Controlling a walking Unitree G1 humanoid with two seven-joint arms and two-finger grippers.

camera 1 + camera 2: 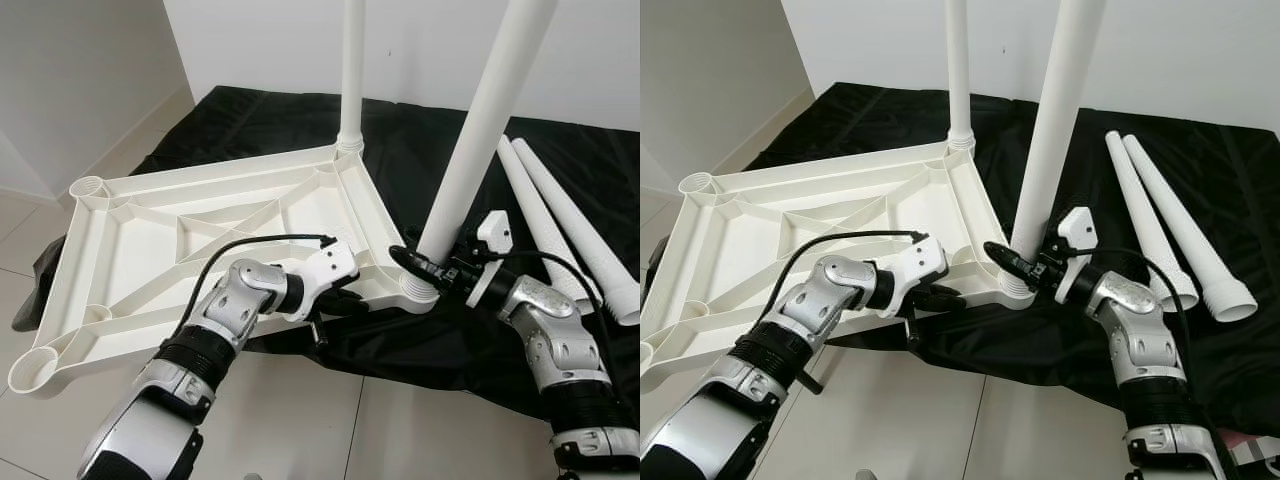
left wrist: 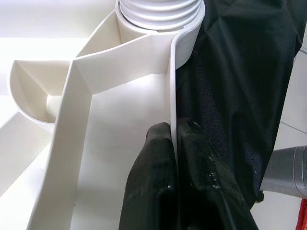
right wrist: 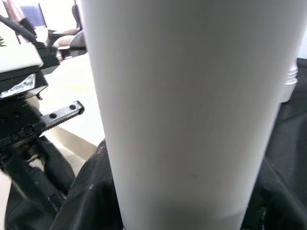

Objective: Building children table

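Left jaws: my left gripper (image 2: 173, 143) pinches the thin side rim of the upturned tabletop (image 1: 200, 250), one finger on each face of the wall; I read this as bracing the panel so it cannot slide or turn.
Right jaws: my right gripper (image 1: 425, 265) sits at the base of the near leg (image 1: 480, 130), right of centre in the frame. I cannot tell how far the fingers close on it; the hold looks meant to steady or twist the leg into its socket.
Near leg: upright, its ribbed foot seated in the tabletop's near corner socket (image 1: 418, 292).
Far leg: a second leg (image 1: 352, 70) stands in the far corner, upper centre.
Spare legs: two more (image 1: 560, 220) lie side by side at the right on the black cloth (image 1: 250, 120).
Open sockets: the left-hand corners (image 1: 88, 187) await legs, so I judge the job half done.
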